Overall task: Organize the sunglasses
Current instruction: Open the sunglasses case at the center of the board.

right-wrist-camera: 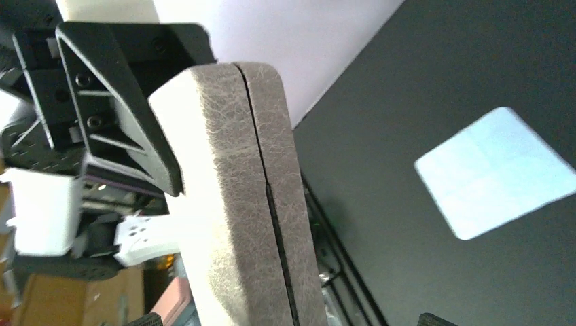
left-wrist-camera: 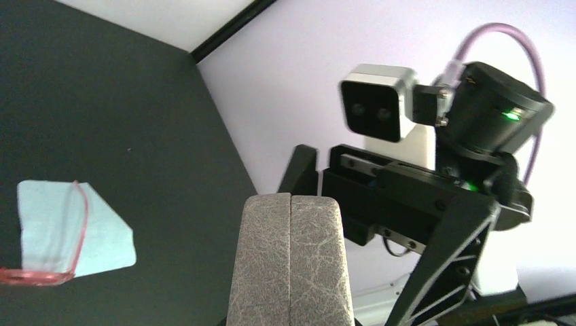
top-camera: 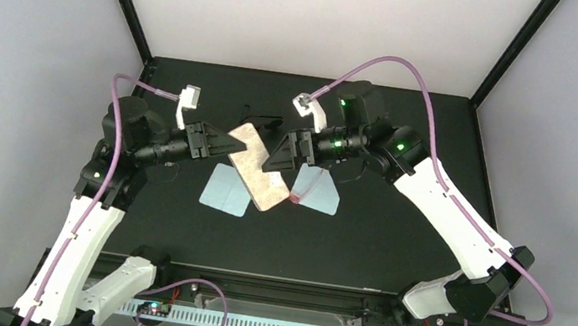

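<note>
The sunglasses [top-camera: 302, 187], with a thin red-pink frame and clear lenses, lie on a light blue cloth [top-camera: 322, 194] right of centre. They also show in the left wrist view [left-wrist-camera: 71, 234] on that cloth [left-wrist-camera: 102, 238]. A grey-beige textured glasses case [top-camera: 258, 167] hangs in the air between both arms, its seam nearly closed. My left gripper [top-camera: 223, 144] is shut on its far-left end. My right gripper [top-camera: 279, 160] is open around its right side. The case fills the lower centre of the left wrist view [left-wrist-camera: 291, 265] and much of the right wrist view [right-wrist-camera: 251, 204] and hides my own fingers.
A second light blue cloth [top-camera: 227, 189] lies on the black mat left of centre, and shows in the right wrist view [right-wrist-camera: 496, 170]. A small dark object [top-camera: 262, 119] sits behind the case; I cannot tell what it is. Black frame posts stand at the far corners.
</note>
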Tool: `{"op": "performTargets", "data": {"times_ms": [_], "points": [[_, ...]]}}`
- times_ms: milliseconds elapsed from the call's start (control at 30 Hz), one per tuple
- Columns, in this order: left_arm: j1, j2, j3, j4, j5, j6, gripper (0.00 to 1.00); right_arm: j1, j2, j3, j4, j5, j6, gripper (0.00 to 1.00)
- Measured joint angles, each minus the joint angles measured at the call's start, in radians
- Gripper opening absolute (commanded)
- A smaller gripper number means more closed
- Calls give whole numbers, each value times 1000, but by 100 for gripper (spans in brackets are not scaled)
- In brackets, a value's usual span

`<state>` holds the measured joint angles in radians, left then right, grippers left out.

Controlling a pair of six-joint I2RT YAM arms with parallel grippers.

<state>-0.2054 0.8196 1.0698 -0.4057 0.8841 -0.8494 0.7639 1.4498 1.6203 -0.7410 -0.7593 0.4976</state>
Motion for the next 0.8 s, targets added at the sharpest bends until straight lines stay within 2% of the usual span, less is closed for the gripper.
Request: {"op": "performTargets", "data": {"times_ms": [200,400,633,800], "points": [[-7,25,-8,-79,-102,-26,1,0,-11,61,-99,197,-30,100],[-13,39,-40,-134,-202,-76,1,41,-3,168,-190,322,-101,100],[-23,78,-40,-150,-234,-98,1,156,83,227,-261,443,-174,100],[-26,91,-40,-149,-235,-101,2,189,179,273,-311,510,-220,100]]}}
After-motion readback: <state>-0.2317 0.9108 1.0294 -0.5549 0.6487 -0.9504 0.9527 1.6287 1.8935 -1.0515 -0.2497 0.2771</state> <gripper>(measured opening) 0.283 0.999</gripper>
